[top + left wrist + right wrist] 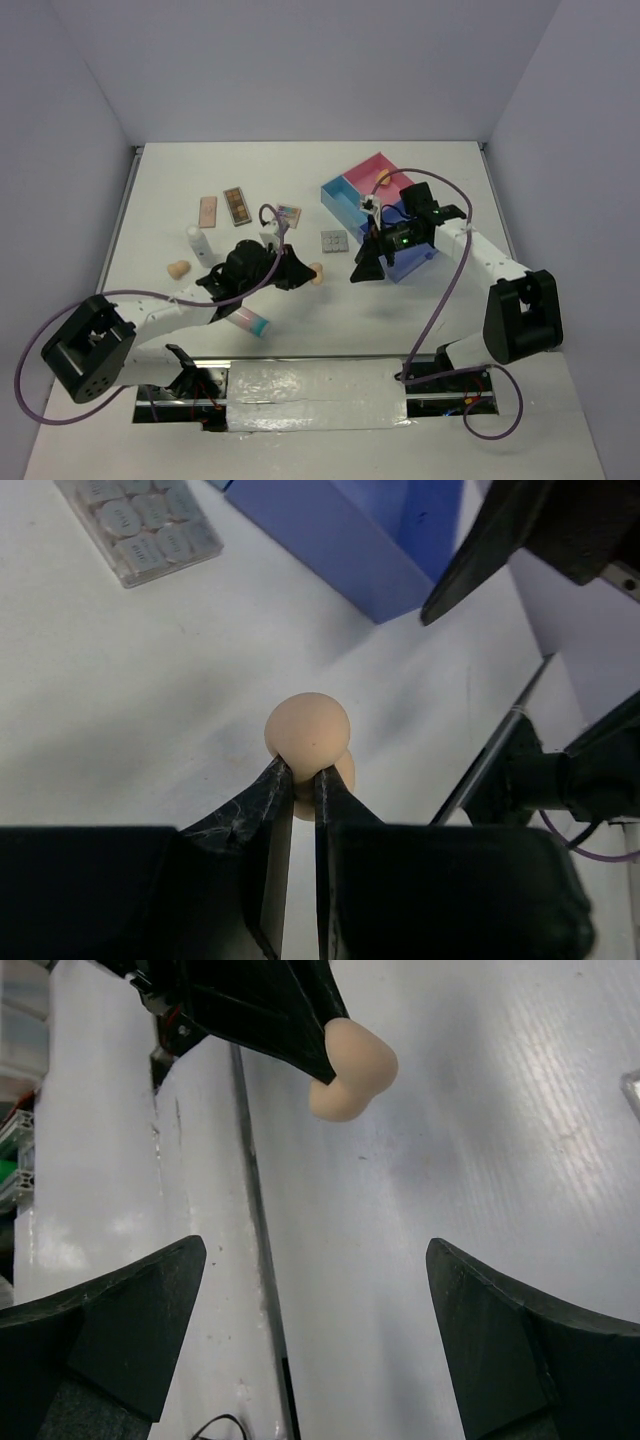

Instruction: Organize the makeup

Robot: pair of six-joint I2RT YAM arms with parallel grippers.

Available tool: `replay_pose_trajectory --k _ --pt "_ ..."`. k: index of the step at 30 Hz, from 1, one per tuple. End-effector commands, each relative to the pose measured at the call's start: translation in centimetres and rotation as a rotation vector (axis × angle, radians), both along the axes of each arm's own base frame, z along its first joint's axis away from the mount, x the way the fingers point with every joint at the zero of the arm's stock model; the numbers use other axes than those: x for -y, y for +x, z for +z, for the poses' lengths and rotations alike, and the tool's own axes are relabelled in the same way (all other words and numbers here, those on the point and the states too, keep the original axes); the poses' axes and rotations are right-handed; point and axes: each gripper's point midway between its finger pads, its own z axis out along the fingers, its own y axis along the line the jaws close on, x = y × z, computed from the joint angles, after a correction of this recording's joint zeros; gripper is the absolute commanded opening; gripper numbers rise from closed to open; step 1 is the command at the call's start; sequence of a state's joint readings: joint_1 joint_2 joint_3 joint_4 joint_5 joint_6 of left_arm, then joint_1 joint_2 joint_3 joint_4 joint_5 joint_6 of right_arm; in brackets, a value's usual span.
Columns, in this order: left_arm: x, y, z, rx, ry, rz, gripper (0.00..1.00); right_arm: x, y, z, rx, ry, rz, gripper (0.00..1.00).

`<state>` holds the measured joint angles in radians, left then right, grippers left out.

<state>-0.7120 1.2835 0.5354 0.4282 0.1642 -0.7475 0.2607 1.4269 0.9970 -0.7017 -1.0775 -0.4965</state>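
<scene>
**Table (180, 180) scene: sponge (308, 725) pinched by left gripper (303, 775)**

Pink-and-blue tray (345, 197) is set at right-rear of the white table. At the tray's near end, the right gripper (315, 1250) is spread wide and empty. Mid-table, the tan sponge is clamped in the left gripper, near the right gripper. Just behind them a grey palette (333, 241) is seen.

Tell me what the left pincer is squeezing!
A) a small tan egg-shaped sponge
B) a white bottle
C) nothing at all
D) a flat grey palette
A: in the left wrist view the left pincer is pinched shut on the small tan egg-shaped sponge, which pokes out just past its tips.
</scene>
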Motion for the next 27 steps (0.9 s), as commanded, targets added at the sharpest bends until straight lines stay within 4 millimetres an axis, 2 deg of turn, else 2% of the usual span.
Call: replay_pose_trajectory --k 1,3,6,13,17,27 --pt "1.2 -0.3 6.6 0.229 -0.233 -0.060 0.00 -2.0 -0.4 2.2 0.027 0.065 0.060 0.98" --pt "1.1 -0.4 7.9 0.267 -0.277 -0.057 0.00 -3.1 -0.6 2.4 0.029 0.076 0.082 0.97" --pt "1.2 -0.7 8.4 0.270 -0.310 -0.066 0.00 -4.7 -0.9 2.5 0.004 0.088 0.098 0.93" --pt "1.5 -0.9 9.7 0.287 -0.376 -0.076 0.00 -7.4 -0.6 1.4 -0.048 0.071 0.119 0.87" --pt "1.4 -0.9 9.8 0.289 -0.385 -0.073 0.00 -7.9 -0.1 1.6 -0.053 0.078 0.118 0.82" --pt "1.7 -0.9 9.4 0.285 -0.379 -0.080 0.00 -8.3 0.6 2.3 -0.046 0.097 0.105 0.82"
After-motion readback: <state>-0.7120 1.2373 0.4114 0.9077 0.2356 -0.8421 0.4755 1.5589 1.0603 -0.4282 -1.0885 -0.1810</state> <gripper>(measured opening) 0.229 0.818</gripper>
